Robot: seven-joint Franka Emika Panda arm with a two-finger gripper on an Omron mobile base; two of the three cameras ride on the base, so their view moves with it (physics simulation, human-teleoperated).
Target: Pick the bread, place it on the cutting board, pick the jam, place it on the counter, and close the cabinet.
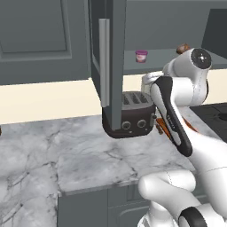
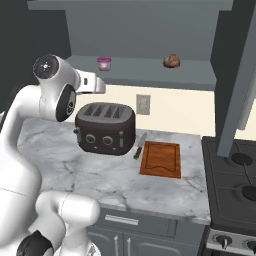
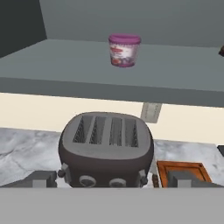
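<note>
The jam (image 3: 124, 50), a pink-purple cup, stands on the open cabinet's shelf (image 3: 65, 57), up and ahead of my gripper (image 3: 113, 179). The gripper is open, fingertips (image 3: 41, 179) wide apart with nothing between them. It hovers in front of the shelf's edge, above the toaster. The bread (image 2: 171, 61), a brown lump, rests on the same shelf to the right of the jam (image 2: 104, 63). The reddish-brown cutting board (image 2: 161, 159) lies on the marble counter (image 2: 100, 170), right of the toaster. The cabinet door (image 1: 106, 48) hangs open.
A dark toaster (image 2: 105, 129) stands on the counter right below my hand. A knife (image 2: 139, 145) lies between it and the board. A stove (image 2: 235, 175) borders the counter on the right, under the other open door (image 2: 235, 75).
</note>
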